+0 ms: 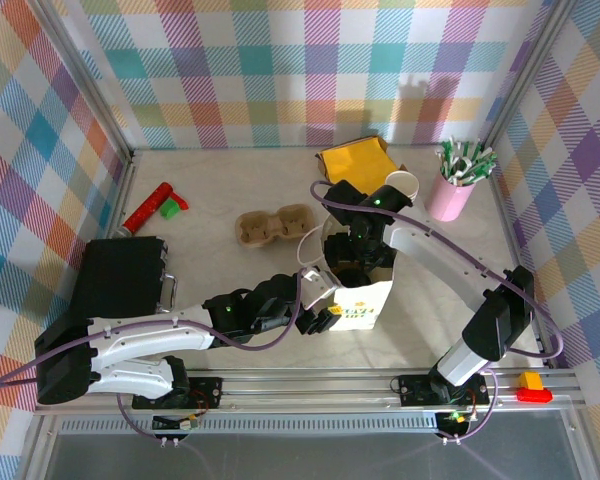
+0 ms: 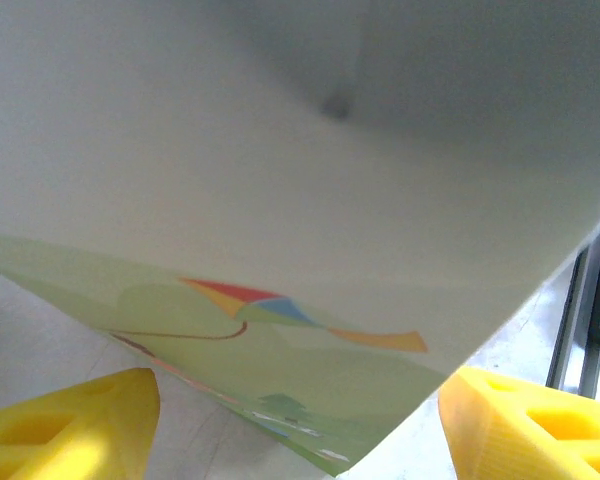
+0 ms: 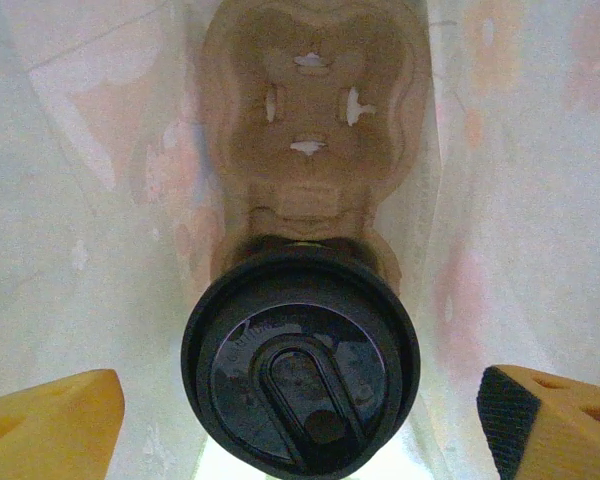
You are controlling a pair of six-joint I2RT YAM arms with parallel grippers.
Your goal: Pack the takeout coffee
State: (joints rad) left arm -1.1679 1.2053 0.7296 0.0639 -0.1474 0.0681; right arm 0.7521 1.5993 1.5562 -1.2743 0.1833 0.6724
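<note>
**Coffee sits lidded in the bag, both grippers wide**

From above, the aluminium rail [image 1: 310, 382] along the near edge comes first. It carries both arm bases and a small red-and-yellow block [image 1: 533, 388] at its right end. Beyond it lies the desk [image 1: 210, 190], a pale cream surface closed in on three sides by walls [image 1: 280, 70] of pastel checked cloth, with metal posts at the corners. A white paper bag [image 1: 365, 305] with green print stands upright near the middle front. The left gripper [image 1: 325, 318] is at the bag's lower left corner, and the right gripper [image 1: 355, 262] reaches down into the bag's open mouth. On the left lies a black box [image 1: 120, 277], with a red tube [image 1: 148, 208] behind it. A cardboard cup carrier [image 1: 273, 227] lies on the desk behind the bag. Farther back are a yellow pouch [image 1: 355, 158], an open white cup [image 1: 402, 185] and a pink cup [image 1: 450, 195] of green-and-white sticks.

In the left wrist view, two yellow fingertips [image 2: 70, 425] stand far apart at the bottom corners. The bag's printed wall is just ahead of them, and they grip nothing that I can see.

The right wrist view looks down inside the bag. The takeout coffee [image 3: 300, 365] stands at the near end of a cardboard tray [image 3: 315, 130] on the bag's floor, with its black lid on. That gripper's yellow fingertips [image 3: 45, 425] are spread wide on either side of the lid, clear of it, holding nothing.
</note>
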